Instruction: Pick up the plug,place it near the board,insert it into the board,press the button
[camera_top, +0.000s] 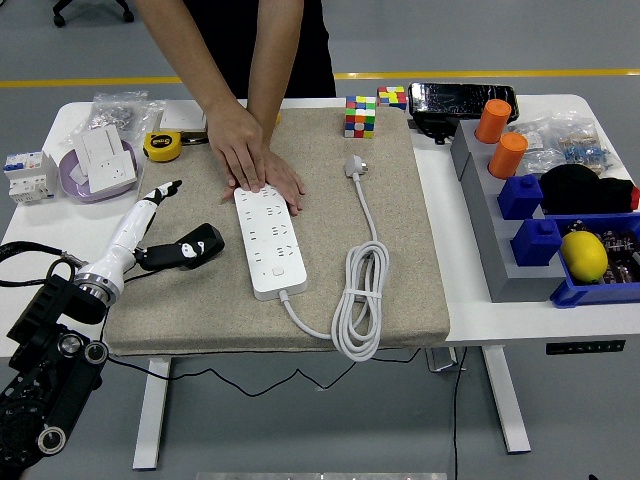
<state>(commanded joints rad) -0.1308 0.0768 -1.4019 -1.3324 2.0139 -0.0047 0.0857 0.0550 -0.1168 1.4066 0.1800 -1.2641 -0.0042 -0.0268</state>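
left arm (55, 330) — black, cabled | hand (165, 225) white (black-tipped) | person (240, 40) — dark top

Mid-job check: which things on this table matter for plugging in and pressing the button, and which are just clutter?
Job:
plug
cable
power strip, held down by the person's hands
left hand, open, beside the strip

Clutter:
Rubik's cubes
tape measure
orange cups
lemon
blue bins
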